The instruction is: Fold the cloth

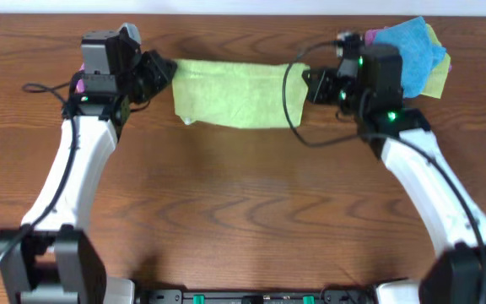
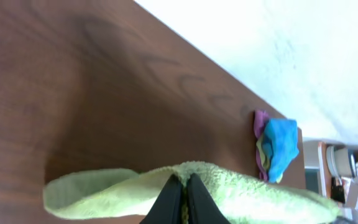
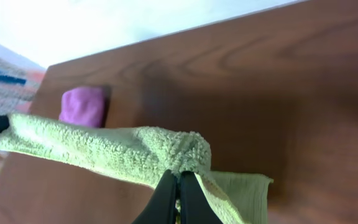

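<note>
One view from above, two from the wrists, meeting on the green cloth.
The overhead camera looks straight down on the tabletop from well off, taking in the whole scene. Each wrist camera sits close behind its hand, looking low along the wood: the left hand faces the blue pile, the right hand a purple item; they face each other.

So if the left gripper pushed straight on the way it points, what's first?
The green cloth that the left gripper pinches; beyond it, the bare wooden table top, though depth is unclear.
</note>
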Controlling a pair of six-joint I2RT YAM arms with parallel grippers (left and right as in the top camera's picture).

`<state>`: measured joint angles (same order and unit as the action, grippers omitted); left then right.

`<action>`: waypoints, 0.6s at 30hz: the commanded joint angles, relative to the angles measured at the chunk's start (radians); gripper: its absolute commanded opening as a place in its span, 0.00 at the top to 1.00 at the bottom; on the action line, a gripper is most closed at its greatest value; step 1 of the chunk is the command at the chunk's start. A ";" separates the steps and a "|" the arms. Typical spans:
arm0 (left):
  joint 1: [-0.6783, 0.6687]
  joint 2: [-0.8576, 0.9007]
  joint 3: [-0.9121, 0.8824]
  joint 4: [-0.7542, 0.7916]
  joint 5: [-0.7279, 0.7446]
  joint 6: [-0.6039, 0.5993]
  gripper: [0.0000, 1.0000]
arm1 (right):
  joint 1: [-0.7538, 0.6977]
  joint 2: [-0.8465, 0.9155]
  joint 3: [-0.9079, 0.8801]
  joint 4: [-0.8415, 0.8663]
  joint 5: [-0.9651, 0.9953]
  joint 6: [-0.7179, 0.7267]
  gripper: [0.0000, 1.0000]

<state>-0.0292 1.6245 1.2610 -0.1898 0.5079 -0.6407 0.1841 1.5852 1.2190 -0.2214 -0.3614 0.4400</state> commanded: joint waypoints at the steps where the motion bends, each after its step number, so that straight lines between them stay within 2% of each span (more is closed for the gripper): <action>1: 0.010 0.041 0.025 0.066 -0.049 -0.042 0.94 | -0.046 0.076 0.100 -0.002 0.047 -0.058 0.99; 8: 0.010 0.108 0.074 0.154 -0.078 -0.054 0.94 | -0.061 0.205 0.272 0.028 0.056 -0.101 0.99; 14: 0.003 0.121 0.123 0.141 -0.065 -0.043 0.94 | -0.056 0.222 0.320 -0.008 0.057 -0.105 0.99; 18: 0.000 0.121 0.124 0.085 0.003 -0.043 0.94 | -0.040 0.221 0.321 -0.068 0.057 -0.122 0.99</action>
<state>-0.0235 1.7412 1.3602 -0.0696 0.4637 -0.6846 0.1295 1.8004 1.5234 -0.2733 -0.3134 0.3496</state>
